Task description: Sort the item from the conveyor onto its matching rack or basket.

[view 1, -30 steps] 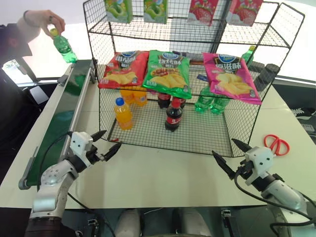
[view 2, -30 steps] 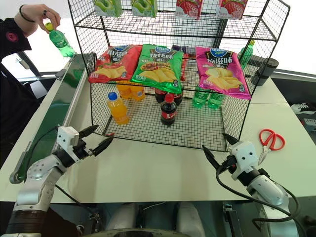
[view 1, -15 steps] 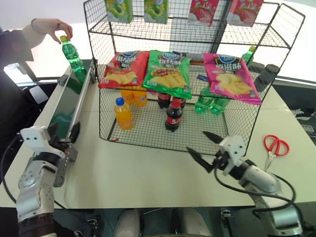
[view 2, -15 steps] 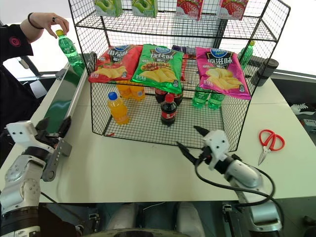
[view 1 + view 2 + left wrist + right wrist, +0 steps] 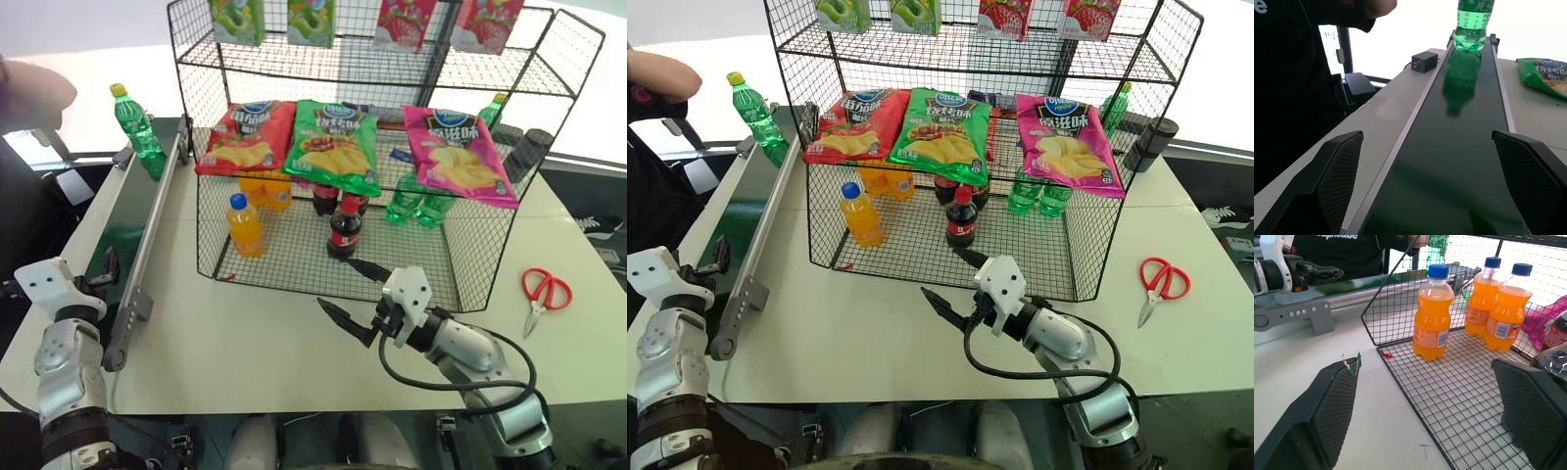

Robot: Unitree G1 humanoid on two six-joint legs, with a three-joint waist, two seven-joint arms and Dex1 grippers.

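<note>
Released by the person, the green bottle stands on the conveyor; both hands gape, apparently empty.

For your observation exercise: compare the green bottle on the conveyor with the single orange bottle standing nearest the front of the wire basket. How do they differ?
The green bottle has a yellow cap and clear-green contents; the orange bottle has a blue cap and orange drink.
The green bottle stands on the conveyor at its far end; the orange bottle stands inside the black wire basket, behind mesh.
The green bottle stands alone; the orange bottle has more orange bottles behind it.
Both are upright, capped, small plastic drink bottles.
</note>
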